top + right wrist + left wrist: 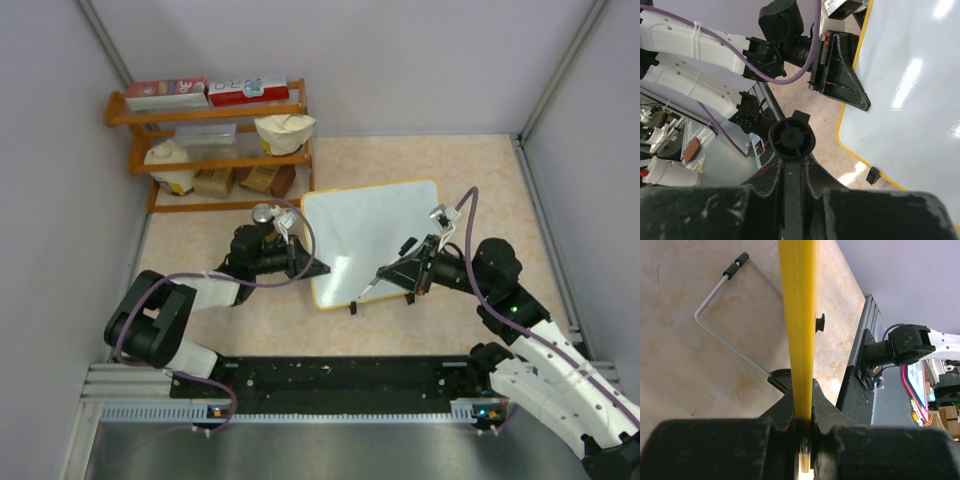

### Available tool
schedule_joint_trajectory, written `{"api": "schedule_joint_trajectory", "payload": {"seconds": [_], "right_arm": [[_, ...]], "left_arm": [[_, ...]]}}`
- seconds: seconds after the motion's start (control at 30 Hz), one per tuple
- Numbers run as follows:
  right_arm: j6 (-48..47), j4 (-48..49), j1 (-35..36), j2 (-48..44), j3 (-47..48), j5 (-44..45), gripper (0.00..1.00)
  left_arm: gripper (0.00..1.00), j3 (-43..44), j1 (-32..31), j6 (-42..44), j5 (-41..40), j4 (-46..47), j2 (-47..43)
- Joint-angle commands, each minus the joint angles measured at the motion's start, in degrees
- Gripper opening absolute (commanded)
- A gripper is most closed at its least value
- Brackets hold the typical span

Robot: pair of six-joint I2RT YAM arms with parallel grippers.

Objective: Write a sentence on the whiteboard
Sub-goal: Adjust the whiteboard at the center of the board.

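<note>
The whiteboard [375, 235] lies in the middle of the table [470, 170], btw my two pincers. My L pincer [312, 266] is at its left edge near the lower corner, and my R pincer [418, 262] is over its lower right part. My L arm [190, 290] runs low along the table and reaches to the right. My R arm [520, 305] is bent at the elbow and points left, over the board. The L pincer is pressed together on the yellow frame [800, 330], w/ the edge sitting directly btw both fingers [782, 407]. The R pincer is closed around a black marker [791, 137], w/ the tip directed to the board's lower edge. I cannot tell if the tip touches the surface. One black clip foot [872, 175] sits on the frame just beside.
</note>
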Motion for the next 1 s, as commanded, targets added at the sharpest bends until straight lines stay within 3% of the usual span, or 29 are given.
{"api": "schedule_joint_trajectory", "payload": {"seconds": [0.0,0.53,0.63,0.67,0.8,0.97], "right_arm": [[-0.20,3.61,-0.62,0.07,1.88,-0.22,0.00],[-0.55,3.78,-0.71,0.60,1.70,-0.14,0.00],[-0.47,3.78,-0.62,0.68,1.61,0.13,0.00],[-0.47,3.87,-0.62,0.60,1.61,0.13,0.00],[-0.29,3.96,-0.62,0.69,1.79,0.04,0.00],[-0.20,4.05,-0.62,0.77,2.05,0.04,0.00]], "left_arm": [[0.00,-5.46,0.64,3.01,-5.40,-1.58,-0.48],[0.00,-18.65,-0.33,-0.69,-4.61,13.01,4.43],[0.15,-19.62,-0.42,-1.39,-4.69,14.60,4.09],[0.31,-19.53,-0.42,-1.30,-5.30,14.16,3.74],[0.54,-19.36,-0.59,-0.60,-6.01,12.58,1.63],[0.64,-19.62,-0.68,-0.77,-7.24,9.07,-3.90]]}}
